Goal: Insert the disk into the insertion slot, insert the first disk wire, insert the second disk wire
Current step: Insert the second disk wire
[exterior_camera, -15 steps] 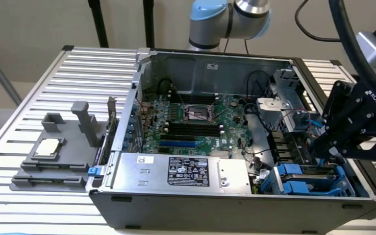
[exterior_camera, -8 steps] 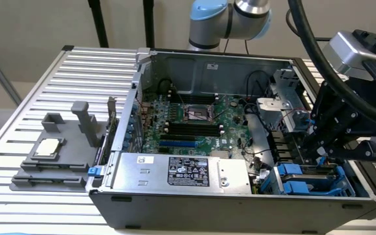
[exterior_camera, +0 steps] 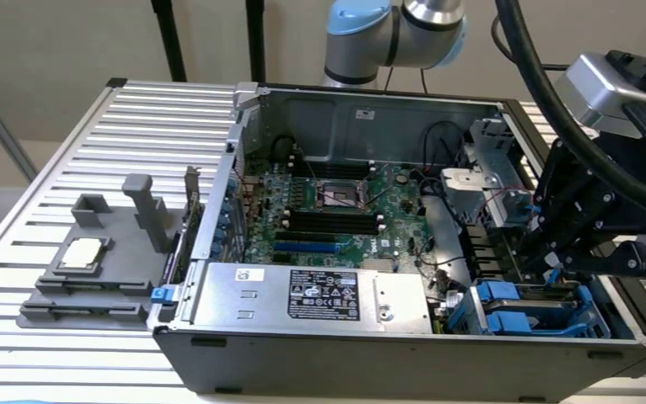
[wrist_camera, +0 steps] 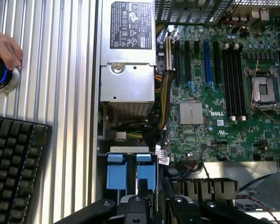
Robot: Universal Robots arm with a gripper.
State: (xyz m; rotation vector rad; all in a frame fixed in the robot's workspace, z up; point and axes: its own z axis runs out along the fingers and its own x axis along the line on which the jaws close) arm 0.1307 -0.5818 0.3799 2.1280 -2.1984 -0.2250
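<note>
The gripper [exterior_camera: 550,268] hangs just above the insertion slot [exterior_camera: 541,316], its jaws nearly shut on something small I cannot make out, and the blue-framed disk [wrist_camera: 130,170] sits in the slot.

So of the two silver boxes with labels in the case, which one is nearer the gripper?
Neither labelled box: only one shows, the power supply. Nearest the gripper is the blue-railed bay directly beneath it, at the exterior view's right; the power supply lies further left.

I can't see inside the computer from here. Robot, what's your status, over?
Pincer low over the blue-railed slot. Disk not made out among the blue rails. A hand rests on a knob outside the case, beside a keyboard.
</note>
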